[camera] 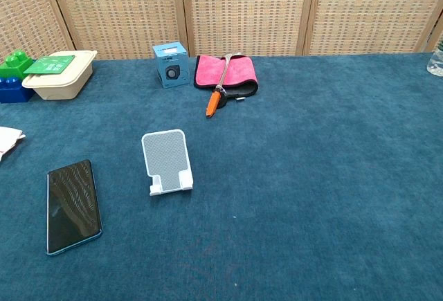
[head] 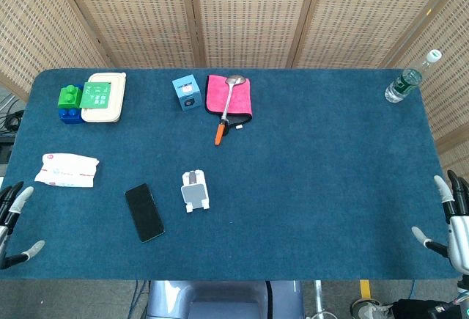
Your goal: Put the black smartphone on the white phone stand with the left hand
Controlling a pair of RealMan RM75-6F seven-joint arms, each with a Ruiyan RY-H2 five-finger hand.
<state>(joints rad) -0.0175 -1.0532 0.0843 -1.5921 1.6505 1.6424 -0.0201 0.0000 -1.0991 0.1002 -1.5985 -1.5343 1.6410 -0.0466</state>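
The black smartphone point(head: 144, 212) point(camera: 73, 205) lies flat, screen up, on the blue table cloth near the front left. Just to its right the white phone stand point(head: 195, 191) point(camera: 167, 162) stands upright with nothing on it. My left hand point(head: 13, 220) hangs at the table's left front edge, well left of the phone, fingers spread and holding nothing. At the right front edge my right hand point(head: 451, 220) also shows spread fingers and nothing in it. Neither hand appears in the chest view.
A white tissue pack point(head: 67, 170) lies left of the phone. Along the back sit green and blue blocks point(head: 70, 103), a cream lunch box point(head: 102, 97), a small blue box point(head: 187, 92), and a spoon point(head: 229, 106) on a pink cloth point(head: 229, 95). A water bottle point(head: 405, 83) stands at the far right.
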